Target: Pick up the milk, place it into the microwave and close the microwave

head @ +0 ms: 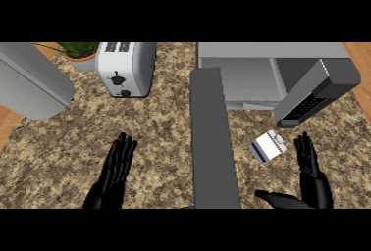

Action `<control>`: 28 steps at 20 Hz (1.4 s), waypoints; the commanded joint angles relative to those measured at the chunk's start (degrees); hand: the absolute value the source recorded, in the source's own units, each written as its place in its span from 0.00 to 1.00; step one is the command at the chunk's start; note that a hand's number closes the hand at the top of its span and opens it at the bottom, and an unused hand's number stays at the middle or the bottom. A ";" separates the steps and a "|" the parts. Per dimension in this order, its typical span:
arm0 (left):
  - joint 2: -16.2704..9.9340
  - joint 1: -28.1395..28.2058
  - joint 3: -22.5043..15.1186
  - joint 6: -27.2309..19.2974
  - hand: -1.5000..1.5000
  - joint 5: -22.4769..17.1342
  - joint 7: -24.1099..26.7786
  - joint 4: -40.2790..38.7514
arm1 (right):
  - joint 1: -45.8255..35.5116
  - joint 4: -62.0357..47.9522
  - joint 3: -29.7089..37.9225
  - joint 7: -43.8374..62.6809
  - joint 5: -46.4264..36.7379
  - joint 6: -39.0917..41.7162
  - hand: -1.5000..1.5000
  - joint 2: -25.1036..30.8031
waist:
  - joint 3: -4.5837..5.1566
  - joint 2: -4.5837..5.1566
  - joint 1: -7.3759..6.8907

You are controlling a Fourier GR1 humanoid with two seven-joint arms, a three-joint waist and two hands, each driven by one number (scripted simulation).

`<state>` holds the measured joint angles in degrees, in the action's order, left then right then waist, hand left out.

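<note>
The milk (267, 146), a small white carton with a blue side, sits on the speckled counter (152, 132) just in front of the microwave (250, 78). The microwave stands at the back right with its cavity exposed. Its grey door (214, 142) is swung wide open and reaches toward me down the middle of the view. My right hand (309, 164) is open, fingers straight, thumb spread, just right of the milk and apart from it. On the other side of the door, my left hand (116, 171) is open near the lower edge, holding nothing.
A white toaster (127, 68) stands at the back left, with a potted plant (80, 54) beside it. A large grey rounded object (29, 83) fills the far left. The microwave's keypad panel (311, 98) juts out above the milk.
</note>
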<state>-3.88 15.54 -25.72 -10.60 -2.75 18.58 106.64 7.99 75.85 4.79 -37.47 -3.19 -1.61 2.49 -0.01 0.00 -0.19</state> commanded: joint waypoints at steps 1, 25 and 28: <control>-1.32 1.78 0.64 0.62 0.00 -1.11 -0.72 2.47 | -9.08 -9.83 1.92 -1.34 -1.67 -3.64 0.00 -0.30 | -0.01 0.02 -0.22; -8.08 8.43 10.63 11.98 0.00 -8.97 7.12 0.67 | -31.23 -58.66 14.65 -26.99 -0.77 -14.40 1.00 6.42 | -0.09 0.28 -0.93; -9.05 7.59 14.48 13.17 0.00 -12.77 5.30 2.62 | -31.24 -58.05 14.16 -24.76 -1.07 -15.06 1.00 7.07 | -0.05 0.18 -0.67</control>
<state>-11.49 22.74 -14.89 0.35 -12.58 23.11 109.16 -22.27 21.21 19.03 -60.14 -3.37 -12.51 9.48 0.26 -0.19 -1.01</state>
